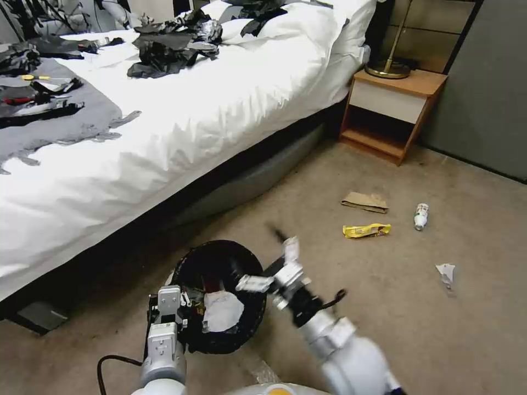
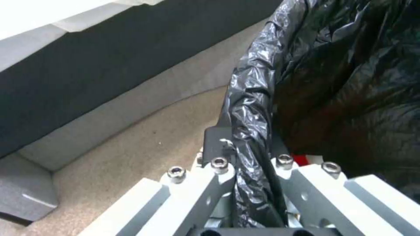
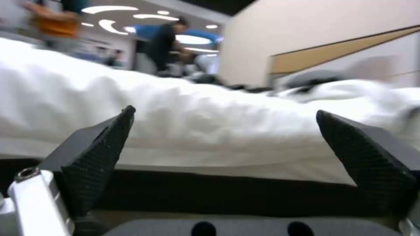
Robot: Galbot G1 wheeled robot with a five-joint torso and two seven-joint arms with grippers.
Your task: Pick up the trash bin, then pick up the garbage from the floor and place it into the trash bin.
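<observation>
Bin retention comes first: the left gripper (image 2: 249, 183) is clamped on the near-left rim of the trash bin (image 1: 219, 296), both fingers pinching the black liner (image 2: 332, 82) folded over that rim, with the bin held tilted low beside the bed (image 1: 208, 109). White paper (image 1: 222, 310) already lies inside. The right gripper (image 3: 227, 157) sits just right of the bin mouth, its fingers spread wide and holding nothing. Remaining garbage lies on the carpet to the far right: brown paper bag (image 1: 365, 201), yellow wrapper (image 1: 366, 230), small bottle (image 1: 421, 216) and a white scrap (image 1: 446, 271). Judged advice: keep the rim grip firm and the opening facing up, since the slick liner could slip; approach each flat item from above.
</observation>
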